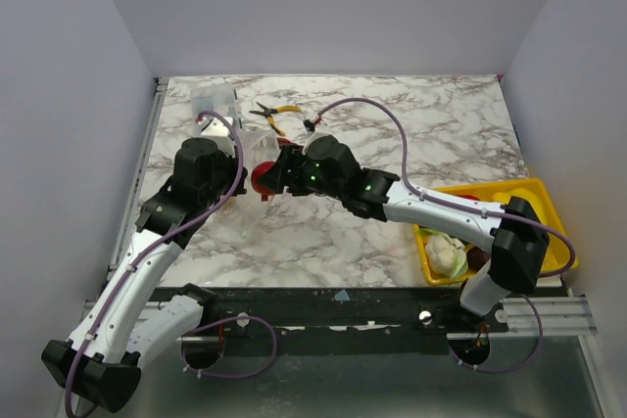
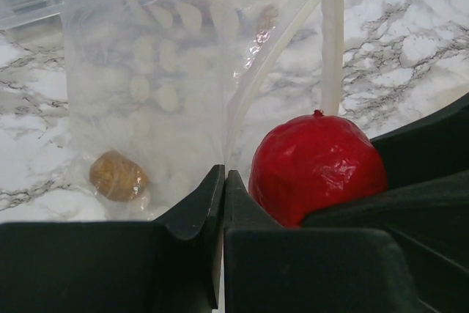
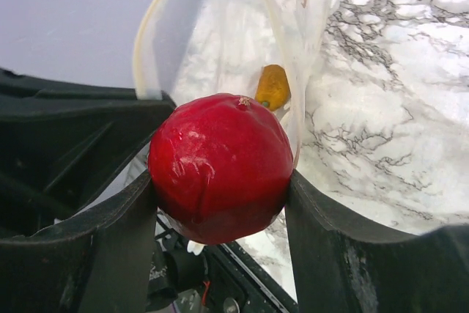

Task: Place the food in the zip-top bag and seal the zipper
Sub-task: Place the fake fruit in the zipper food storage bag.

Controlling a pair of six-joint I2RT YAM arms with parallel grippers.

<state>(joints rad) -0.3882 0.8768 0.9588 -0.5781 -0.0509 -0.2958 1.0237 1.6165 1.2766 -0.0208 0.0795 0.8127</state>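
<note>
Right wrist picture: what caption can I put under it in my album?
Right pincer holds a red toy fruit at the open zip-top bag.

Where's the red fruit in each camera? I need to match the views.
Top external: red fruit, just left of centre.
Left wrist: lower right, beside the bag.
Right wrist: centre, clamped in the right pincer.
Shared landmark: the bag, behind the fruit in both wrist views.

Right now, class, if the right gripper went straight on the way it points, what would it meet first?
Most likely the zip-top bag, whose open mouth hangs just beyond the red toy fruit clamped in the right gripper; depth is hard to judge.
</note>
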